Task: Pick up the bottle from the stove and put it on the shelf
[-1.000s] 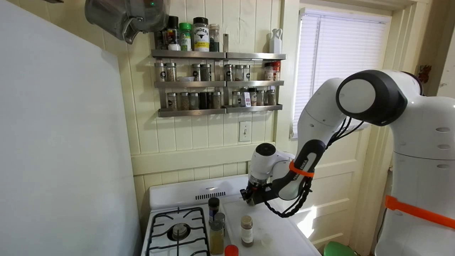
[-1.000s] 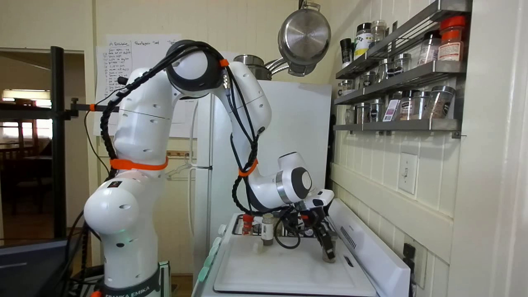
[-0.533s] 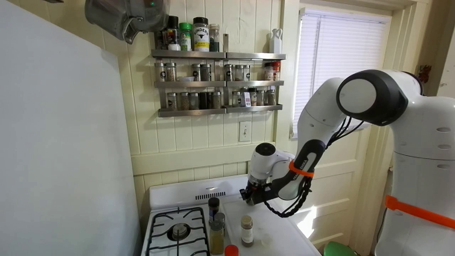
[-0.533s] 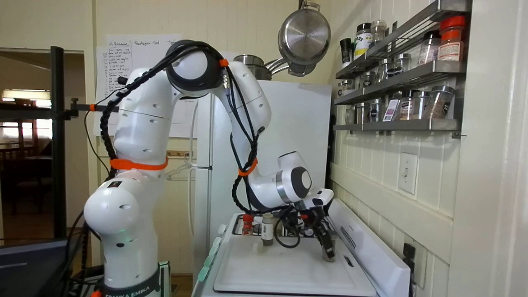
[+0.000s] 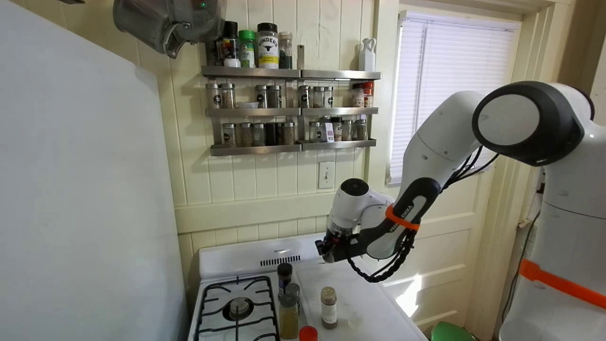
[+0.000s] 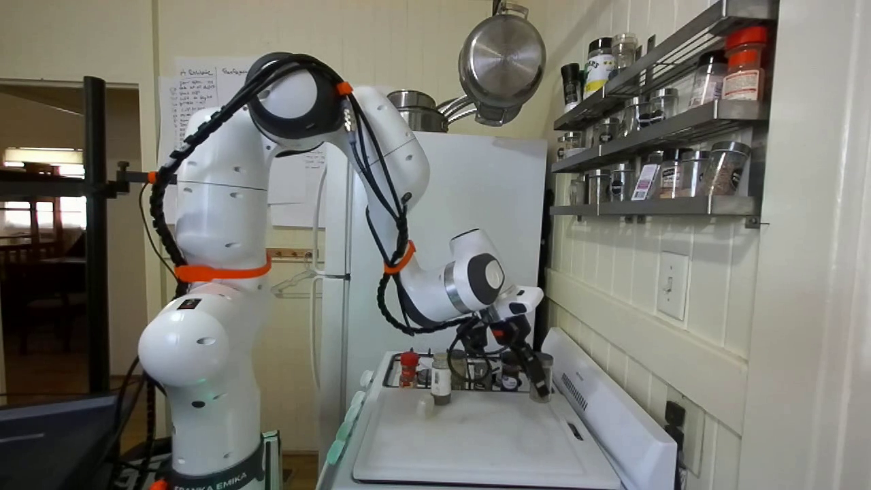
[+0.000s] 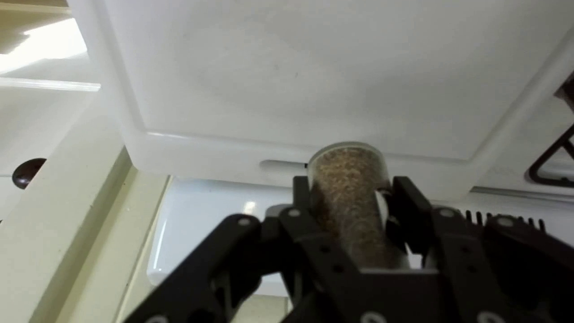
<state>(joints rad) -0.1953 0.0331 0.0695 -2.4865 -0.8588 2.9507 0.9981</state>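
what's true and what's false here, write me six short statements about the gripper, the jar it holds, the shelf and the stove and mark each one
1. The gripper is closed on a jar. True.
2. The jar is filled with white powder. False: its contents look brown and grainy.
3. A light switch is below the shelf. True.
4. A red-lidded bottle is on the stove. True.
5. The red-lidded bottle lies on its side. False: it stands upright.
6. The held jar stands on the shelf. False: the gripper holds it lower than the shelf.
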